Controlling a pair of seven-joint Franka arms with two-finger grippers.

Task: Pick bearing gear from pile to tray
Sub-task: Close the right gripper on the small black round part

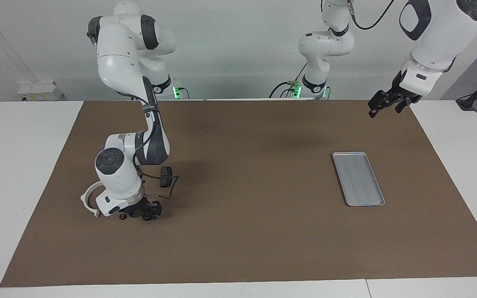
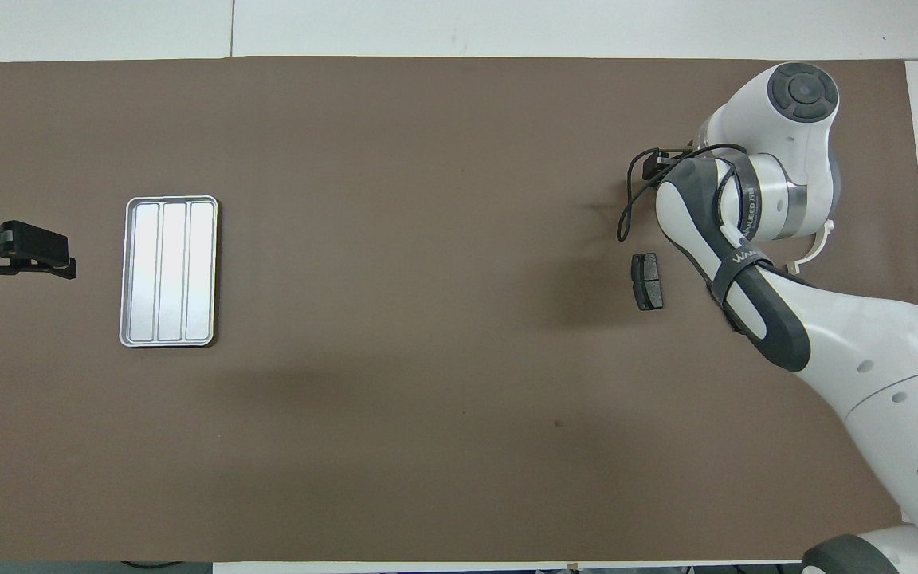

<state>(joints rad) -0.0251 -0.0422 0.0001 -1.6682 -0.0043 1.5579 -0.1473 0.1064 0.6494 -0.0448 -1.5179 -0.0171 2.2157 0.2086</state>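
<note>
Two high, opposed views; shared table (image 1: pixel 238 231)

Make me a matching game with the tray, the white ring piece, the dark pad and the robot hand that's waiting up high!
Things:
1. tray
2. white half-ring bracket
3. brake pad
4. left gripper

Descriptions:
A. dark grey, flat on the mat
B. open, waiting in the air
C. silver, nothing in it
D. curved, beside the right arm's wrist

Pairs: 1-C, 2-D, 3-A, 4-B
</note>
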